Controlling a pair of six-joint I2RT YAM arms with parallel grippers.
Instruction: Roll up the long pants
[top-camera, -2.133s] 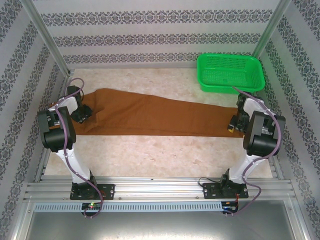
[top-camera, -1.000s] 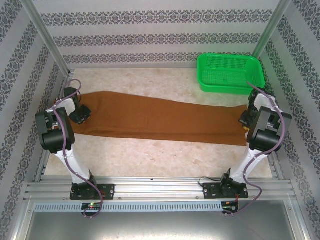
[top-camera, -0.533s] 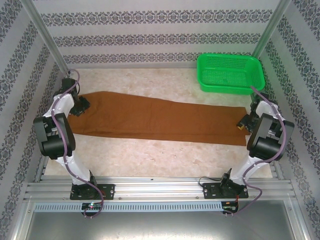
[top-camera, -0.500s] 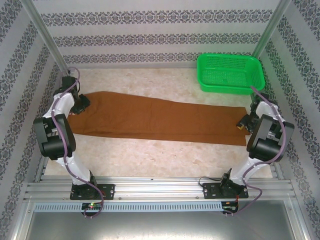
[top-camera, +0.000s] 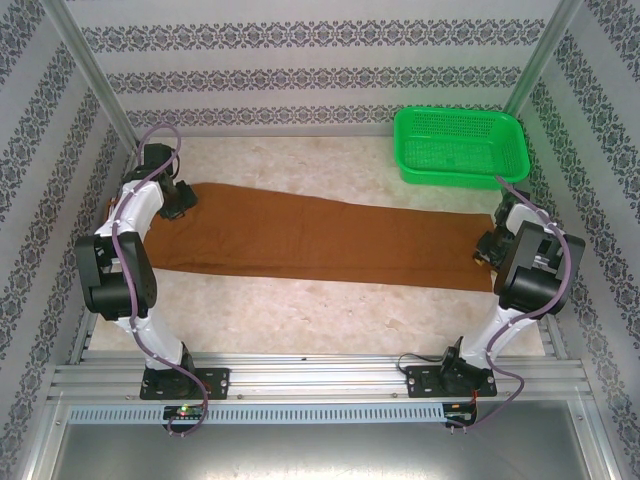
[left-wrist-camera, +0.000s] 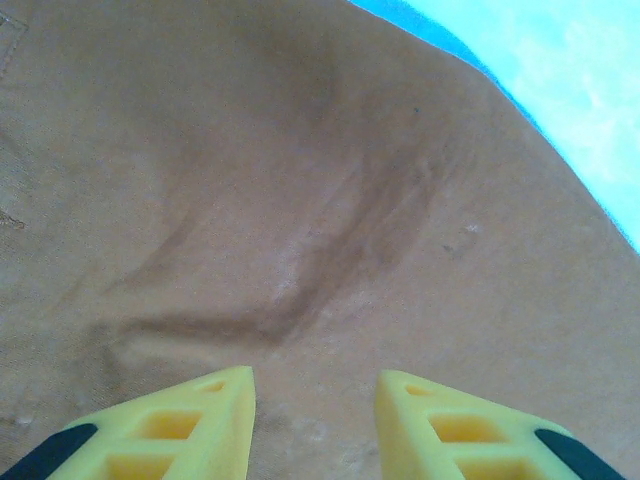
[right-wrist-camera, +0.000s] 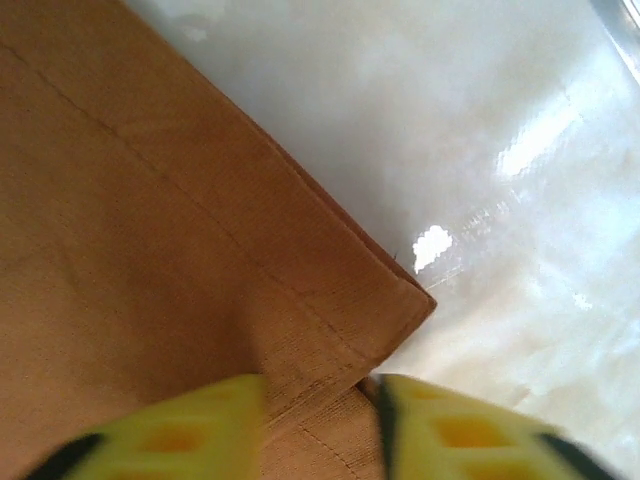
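Observation:
The long pants (top-camera: 310, 235) lie flat across the table, wide end at the left and leg hems at the right. My left gripper (top-camera: 178, 203) hovers over the far left corner of the wide end. In the left wrist view its yellow fingers (left-wrist-camera: 190, 425) stand apart over smooth brown fabric (left-wrist-camera: 300, 200), with nothing between them; the left gripper (left-wrist-camera: 315, 385) is open. My right gripper (top-camera: 486, 248) is at the hem end. In the right wrist view its blurred fingers (right-wrist-camera: 450, 425) straddle the stitched hem corner (right-wrist-camera: 370, 300) with a gap; the right gripper (right-wrist-camera: 322, 390) is open.
An empty green basket (top-camera: 458, 112) stands at the far right corner, just behind the right arm. Bare pale tabletop (top-camera: 300, 310) runs between the pants and the arm bases. Patterned walls and metal posts close in the sides and back.
The pants were drawn out to the right and lie straighter. My left gripper has moved away from the near waist edge to the far left corner. The right gripper stays at the hem.

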